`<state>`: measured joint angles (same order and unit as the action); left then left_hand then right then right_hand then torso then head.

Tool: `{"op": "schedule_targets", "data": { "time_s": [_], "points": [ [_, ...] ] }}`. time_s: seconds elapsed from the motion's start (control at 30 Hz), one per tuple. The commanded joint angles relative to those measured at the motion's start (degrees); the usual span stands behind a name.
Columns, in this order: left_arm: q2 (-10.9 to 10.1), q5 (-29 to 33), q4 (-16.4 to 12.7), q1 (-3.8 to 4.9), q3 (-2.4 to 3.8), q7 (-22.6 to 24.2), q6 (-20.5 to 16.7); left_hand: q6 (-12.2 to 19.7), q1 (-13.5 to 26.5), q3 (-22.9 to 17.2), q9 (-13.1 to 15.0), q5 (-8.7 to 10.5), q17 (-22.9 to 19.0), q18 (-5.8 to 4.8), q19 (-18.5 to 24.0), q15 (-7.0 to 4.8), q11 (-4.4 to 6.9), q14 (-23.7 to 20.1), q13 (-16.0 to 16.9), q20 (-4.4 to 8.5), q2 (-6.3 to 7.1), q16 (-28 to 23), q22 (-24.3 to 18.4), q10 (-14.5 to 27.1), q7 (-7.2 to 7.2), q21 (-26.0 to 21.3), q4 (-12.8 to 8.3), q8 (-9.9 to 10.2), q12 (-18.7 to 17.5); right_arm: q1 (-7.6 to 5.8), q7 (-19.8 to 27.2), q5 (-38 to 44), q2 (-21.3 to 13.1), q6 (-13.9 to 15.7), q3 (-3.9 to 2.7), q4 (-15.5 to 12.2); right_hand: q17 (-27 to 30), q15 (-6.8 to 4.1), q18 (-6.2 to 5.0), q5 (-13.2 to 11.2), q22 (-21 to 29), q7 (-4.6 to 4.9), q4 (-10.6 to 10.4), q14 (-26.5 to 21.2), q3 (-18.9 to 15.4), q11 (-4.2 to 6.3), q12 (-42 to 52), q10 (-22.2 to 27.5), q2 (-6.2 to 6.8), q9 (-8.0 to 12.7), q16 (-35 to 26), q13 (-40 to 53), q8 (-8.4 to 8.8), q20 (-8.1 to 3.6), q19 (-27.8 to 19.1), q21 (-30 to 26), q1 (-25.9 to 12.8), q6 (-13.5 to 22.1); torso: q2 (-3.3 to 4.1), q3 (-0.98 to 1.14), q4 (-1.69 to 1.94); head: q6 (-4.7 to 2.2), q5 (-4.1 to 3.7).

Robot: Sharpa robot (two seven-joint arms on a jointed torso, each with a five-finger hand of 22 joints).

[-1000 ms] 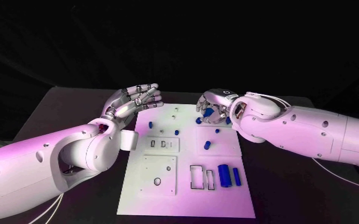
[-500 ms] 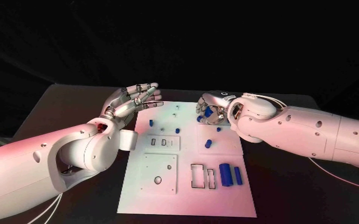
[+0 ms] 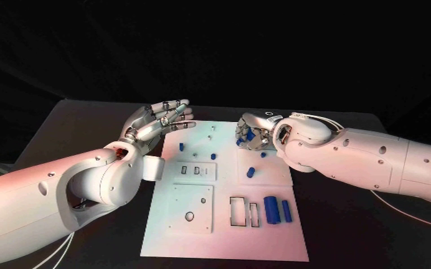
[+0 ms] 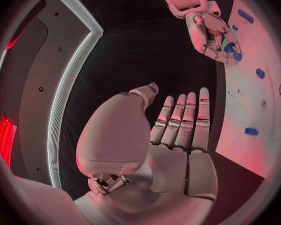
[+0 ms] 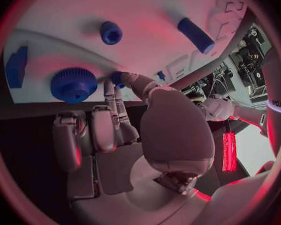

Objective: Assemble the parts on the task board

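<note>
The white task board [image 3: 225, 231] lies in the middle of the table. My right hand [image 3: 254, 133] hangs over its far right part, fingers curled down; thumb and a fingertip meet on a small blue peg [image 5: 117, 78]. A round knurled blue knob [image 5: 73, 84] and a blue block [image 5: 17, 66] stand beside those fingers. The left wrist view shows the same right hand [image 4: 212, 35] with blue between its fingers. My left hand [image 3: 162, 118] hovers at the board's far left corner, fingers straight and apart, holding nothing.
Two blue cylinders [image 3: 269, 209] lie near the board's right edge beside rectangular slots [image 3: 241, 212]. A short blue piece [image 3: 250, 172] lies mid-board, and small blue pegs [image 3: 180, 147] stand toward the left. Black table surrounds the board.
My right hand has shifted slightly toward the board's middle over the far right parts. The left hand has stayed put.
</note>
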<state>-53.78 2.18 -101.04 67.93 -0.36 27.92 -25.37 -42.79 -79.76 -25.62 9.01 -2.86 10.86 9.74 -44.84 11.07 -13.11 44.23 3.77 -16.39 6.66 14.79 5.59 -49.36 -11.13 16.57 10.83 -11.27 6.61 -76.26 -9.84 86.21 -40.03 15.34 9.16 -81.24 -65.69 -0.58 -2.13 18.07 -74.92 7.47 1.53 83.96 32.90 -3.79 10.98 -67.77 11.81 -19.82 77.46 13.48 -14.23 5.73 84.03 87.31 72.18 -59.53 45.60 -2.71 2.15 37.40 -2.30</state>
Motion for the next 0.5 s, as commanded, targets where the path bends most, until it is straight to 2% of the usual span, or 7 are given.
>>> {"op": "schedule_targets", "data": {
  "time_s": [0.03,0.13,0.23,0.5],
  "points": [
    [-0.10,0.12,0.05,0.08,0.08,0.15,0.96,0.56,0.65,-0.29,-0.11,-0.17,-0.01,0.32,0.33,0.11,-0.14,-0.53,-0.08,-0.05,0.04,-0.34,-0.09,0.37,-4.87,-0.24,0.04,0.26,-0.38,0.05,0.63,-0.18,-0.03,1.95,0.02,0.07,-0.18,-0.63,1.13,-0.12,-10.57,-0.47,0.25,1.66,0.86,0.67,1.12,-1.19,-1.59,-1.05,0.51,0.77,-1.04,-0.68,3.74,0.46,0.97,-1.08,0.21,0.07,-0.11,-0.18,0.09],
    [-0.11,0.13,0.10,0.08,0.10,0.06,0.93,0.76,0.67,-0.34,-0.15,-0.17,-0.01,0.31,0.36,0.13,-0.17,-0.58,-0.09,-0.05,0.01,-0.38,-0.11,0.42,-4.90,-0.27,0.02,0.32,-0.41,0.05,0.87,-0.39,0.00,2.97,0.02,0.06,-0.34,-1.12,1.24,-0.01,-11.11,-0.86,1.10,1.72,2.04,1.19,2.11,-2.03,-2.67,-2.75,0.75,1.56,-2.37,-1.19,3.97,0.72,2.03,-1.69,0.38,0.06,-0.08,-0.20,-0.01],
    [-0.12,0.14,0.01,0.09,0.12,0.01,0.99,0.76,0.67,-0.34,-0.15,-0.17,-0.01,0.31,0.36,0.13,-0.17,-0.58,-0.09,-0.05,0.01,-0.38,-0.11,0.42,-4.90,-0.27,0.02,0.32,-0.41,0.05,0.78,-0.28,0.05,3.67,0.02,0.11,-0.50,-1.28,1.31,0.11,-11.43,-0.93,2.01,1.76,3.51,1.31,2.65,-2.23,-3.05,-3.99,0.94,2.15,-3.07,-1.40,4.11,0.88,2.55,-1.46,0.51,0.00,-0.03,-0.25,-0.20],
    [-0.17,0.16,-0.01,0.10,0.18,-0.11,0.91,0.83,0.68,-0.40,-0.17,-0.17,-0.01,0.31,0.39,0.14,-0.19,-0.61,-0.09,-0.05,-0.01,-0.40,-0.13,0.46,-4.92,-0.29,0.01,0.35,-0.44,0.05,0.21,0.63,-0.04,6.40,0.01,-0.38,-0.58,-1.28,1.35,0.05,-11.67,-0.89,2.70,1.78,4.94,1.32,3.10,-2.21,-2.89,-5.15,1.10,2.77,-3.63,-1.45,4.20,0.99,2.30,-1.18,0.58,0.00,0.08,-0.42,-0.13]
  ]
}}
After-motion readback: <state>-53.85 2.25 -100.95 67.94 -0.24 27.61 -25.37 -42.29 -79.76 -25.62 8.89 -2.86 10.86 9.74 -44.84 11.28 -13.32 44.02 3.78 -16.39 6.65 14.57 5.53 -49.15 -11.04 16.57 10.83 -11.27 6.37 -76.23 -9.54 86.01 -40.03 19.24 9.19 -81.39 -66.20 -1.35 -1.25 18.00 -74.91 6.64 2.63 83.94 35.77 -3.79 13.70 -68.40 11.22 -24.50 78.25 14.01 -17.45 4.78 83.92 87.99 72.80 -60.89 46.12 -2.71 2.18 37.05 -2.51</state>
